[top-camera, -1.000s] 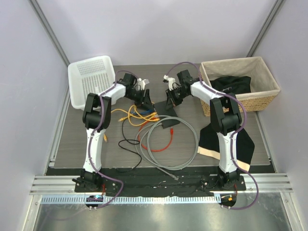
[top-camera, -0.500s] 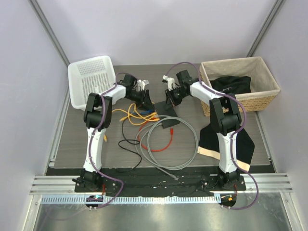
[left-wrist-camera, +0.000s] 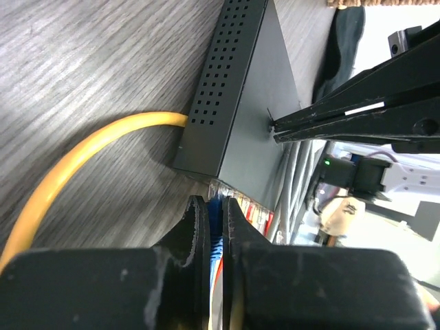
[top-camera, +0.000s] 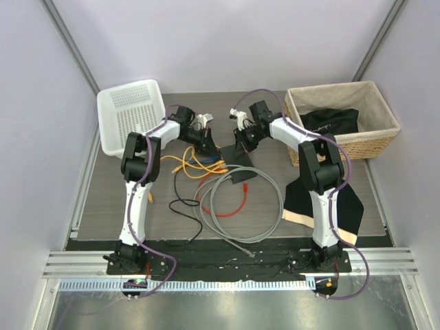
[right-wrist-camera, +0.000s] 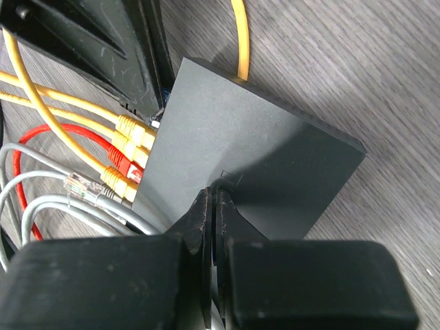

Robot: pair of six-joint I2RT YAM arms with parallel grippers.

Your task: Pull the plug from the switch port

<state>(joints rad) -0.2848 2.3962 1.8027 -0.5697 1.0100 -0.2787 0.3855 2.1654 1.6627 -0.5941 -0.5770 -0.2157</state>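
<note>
The switch (top-camera: 232, 157) is a flat matte-black box lying between the two grippers; it also shows in the left wrist view (left-wrist-camera: 254, 103) and the right wrist view (right-wrist-camera: 261, 144). Yellow plugs (right-wrist-camera: 127, 125) and a red plug (right-wrist-camera: 124, 157) sit in its sockets. My left gripper (left-wrist-camera: 214, 206) is shut on a blue plug (left-wrist-camera: 217, 221) at the socket edge, and in the top view it (top-camera: 212, 148) is at the switch's left. My right gripper (right-wrist-camera: 214, 196) is shut, its tips pressed on the switch's top face; in the top view it (top-camera: 240, 147) is over the switch.
Grey (top-camera: 261, 206), yellow (top-camera: 189, 165), red (top-camera: 234, 206) and black (top-camera: 182, 206) cables lie coiled in front of the switch. There is a white basket (top-camera: 130, 113) at back left, a wicker basket (top-camera: 344, 120) at back right, and a black-and-cream cloth (top-camera: 323, 203).
Both grippers have shifted only slightly at the switch: the right one a little to the left, the left one a little toward the back. The left one has closed on the blue plug; the right one is still shut.
</note>
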